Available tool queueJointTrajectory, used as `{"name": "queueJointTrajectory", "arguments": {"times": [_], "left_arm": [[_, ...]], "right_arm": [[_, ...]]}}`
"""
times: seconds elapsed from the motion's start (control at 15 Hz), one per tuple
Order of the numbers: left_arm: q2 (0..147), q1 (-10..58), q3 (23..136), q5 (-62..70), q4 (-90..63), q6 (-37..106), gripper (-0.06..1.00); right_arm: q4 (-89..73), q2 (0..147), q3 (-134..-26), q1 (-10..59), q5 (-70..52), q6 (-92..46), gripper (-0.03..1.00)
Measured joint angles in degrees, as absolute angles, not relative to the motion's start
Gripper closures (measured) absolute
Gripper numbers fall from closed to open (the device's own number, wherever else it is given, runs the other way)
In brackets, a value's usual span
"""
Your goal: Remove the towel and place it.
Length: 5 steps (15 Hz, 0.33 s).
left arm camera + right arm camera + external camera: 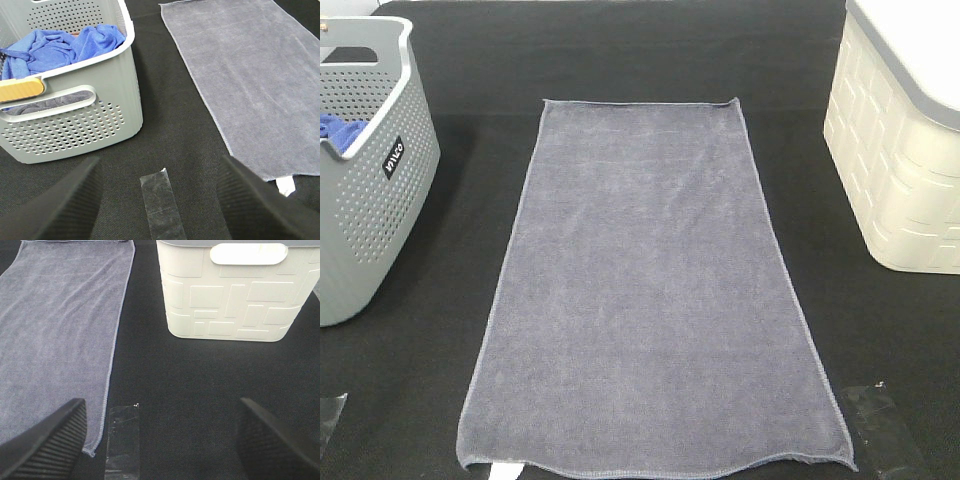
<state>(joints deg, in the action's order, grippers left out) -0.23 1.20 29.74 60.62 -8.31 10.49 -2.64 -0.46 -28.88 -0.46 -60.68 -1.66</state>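
The left gripper point(157, 210) and right gripper point(160, 440) both hang with fingers wide apart, holding nothing, above the black desk point(650, 60). Between them the towel point(650, 290) lies spread flat. The grey perforated basket point(75, 125) holds a blue cloth point(65, 45); the cream basket point(230, 295) hides its contents.

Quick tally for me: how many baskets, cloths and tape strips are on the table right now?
Baskets: 2, the grey perforated basket and the cream basket.
Cloths: at least 3, the grey-lavender towel, the blue cloth and a grey cloth in the grey basket.
Clear tape strips: 2, and.
Total: at least 7
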Motion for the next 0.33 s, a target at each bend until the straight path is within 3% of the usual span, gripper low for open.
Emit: {"name": "queueJointTrajectory", "arguments": {"times": [0.33], "left_arm": [[-0.23, 1.20, 29.74, 60.62, -8.31, 10.49, 0.31]], "right_arm": [[-2.64, -0.46, -28.88, -0.46, -60.68, -1.66, 0.21]]}}
